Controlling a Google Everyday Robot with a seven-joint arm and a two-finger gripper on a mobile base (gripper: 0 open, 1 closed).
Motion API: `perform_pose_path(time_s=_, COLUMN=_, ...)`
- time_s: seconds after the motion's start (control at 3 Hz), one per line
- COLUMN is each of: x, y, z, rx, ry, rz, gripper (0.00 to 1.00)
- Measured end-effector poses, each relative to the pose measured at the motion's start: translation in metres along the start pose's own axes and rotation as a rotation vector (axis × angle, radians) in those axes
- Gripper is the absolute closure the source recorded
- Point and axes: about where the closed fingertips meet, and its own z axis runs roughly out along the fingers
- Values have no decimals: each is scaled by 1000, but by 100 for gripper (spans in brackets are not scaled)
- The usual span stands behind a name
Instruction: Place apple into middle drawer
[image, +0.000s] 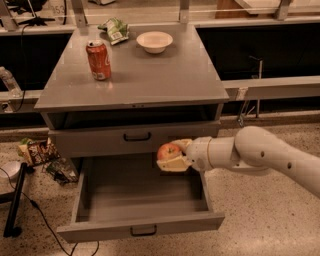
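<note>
The claw reaches in from the right on a white arm and is closed around the apple, one finger behind it and the other in front of it, so the red-and-yellow fruit sits pinched between them. The apple hangs above the middle drawer, over its rear right part and just in front of the closed upper drawer – held in the air, not resting on the drawer floor. The middle drawer is pulled well out, its grey inside bare and its small black handle facing forward. On the worktop above stand a red soda can at the left and a white bowl farther back, with a green packet near the rear edge. Snack wrappers lie on the floor left of the cabinet.
</note>
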Motion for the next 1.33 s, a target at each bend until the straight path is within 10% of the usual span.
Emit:
perform_pose_path(time_s=0.67, x=117, y=25, z=94, rx=-157, ry=0, rz=104, gripper=100)
perform_pose_path(time_s=1.33, x=176, y=17, z=164, rx=-180, ry=56, rz=-38, gripper=100)
